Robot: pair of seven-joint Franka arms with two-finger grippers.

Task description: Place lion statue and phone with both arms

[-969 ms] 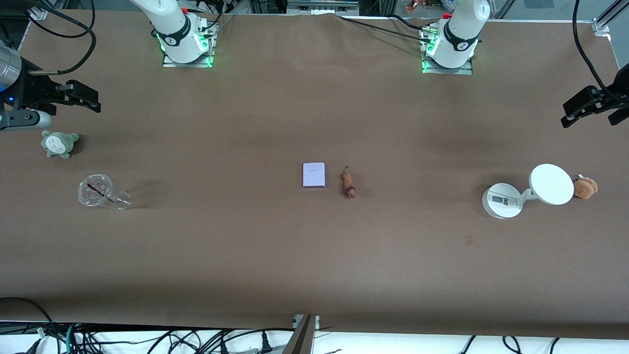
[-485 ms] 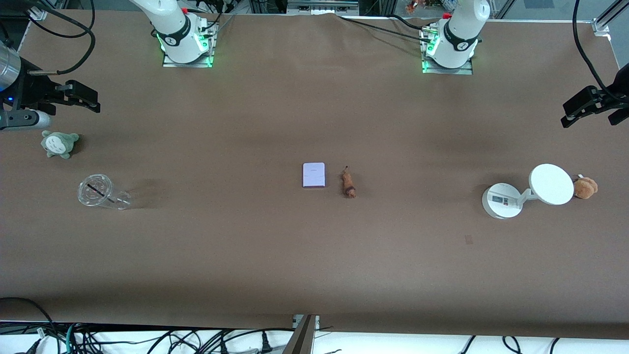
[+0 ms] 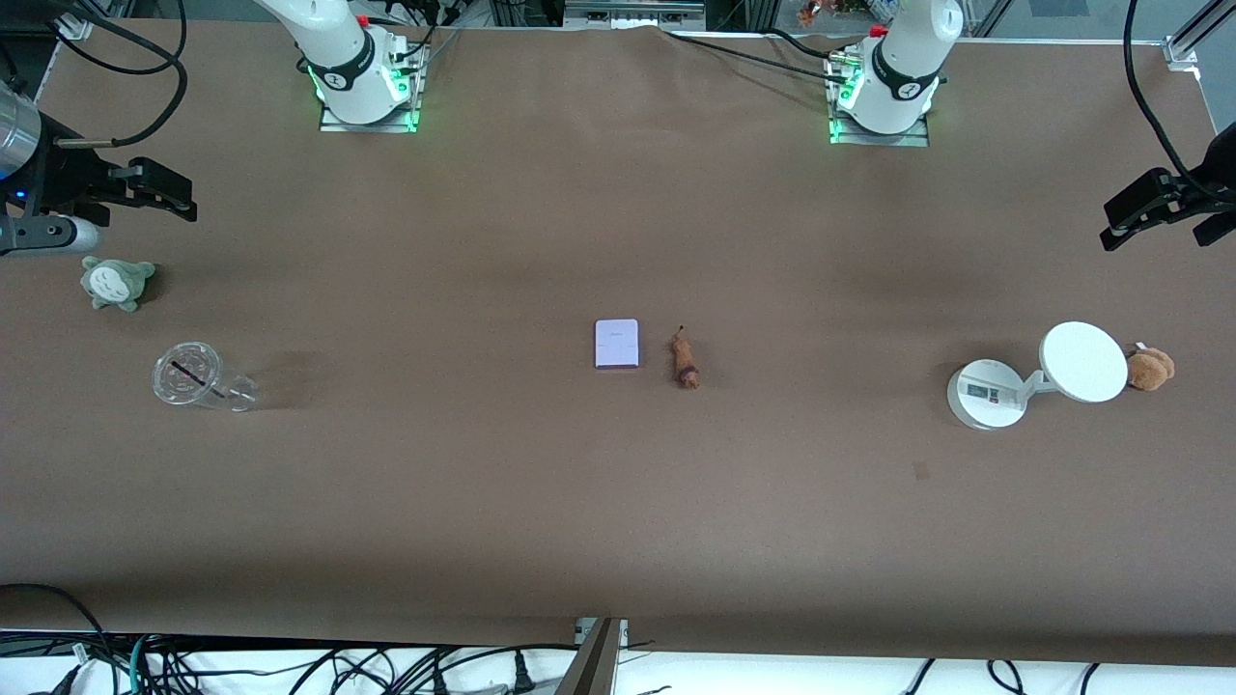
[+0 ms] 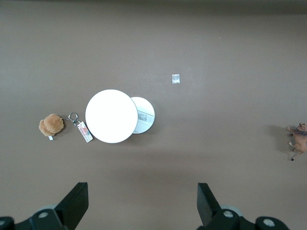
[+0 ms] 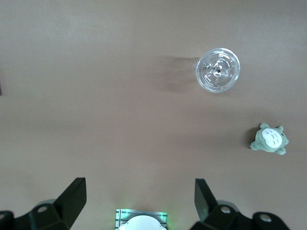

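The phone (image 3: 616, 344), a pale lavender slab, lies flat at the middle of the table. The lion statue (image 3: 686, 360), small and dark-brown and tan, lies beside it toward the left arm's end; it also shows at the edge of the left wrist view (image 4: 299, 140). My left gripper (image 3: 1122, 222) is open and empty, up over the left arm's end of the table; its view (image 4: 142, 203) shows bare table between the fingers. My right gripper (image 3: 174, 198) is open and empty over the right arm's end; it also shows in its own view (image 5: 139, 196).
A white round-based stand with a disc (image 3: 1081, 361) and an orange-brown plush toy (image 3: 1151, 369) are at the left arm's end. A clear cup (image 3: 196, 377) and a grey-green plush (image 3: 117, 282) are at the right arm's end.
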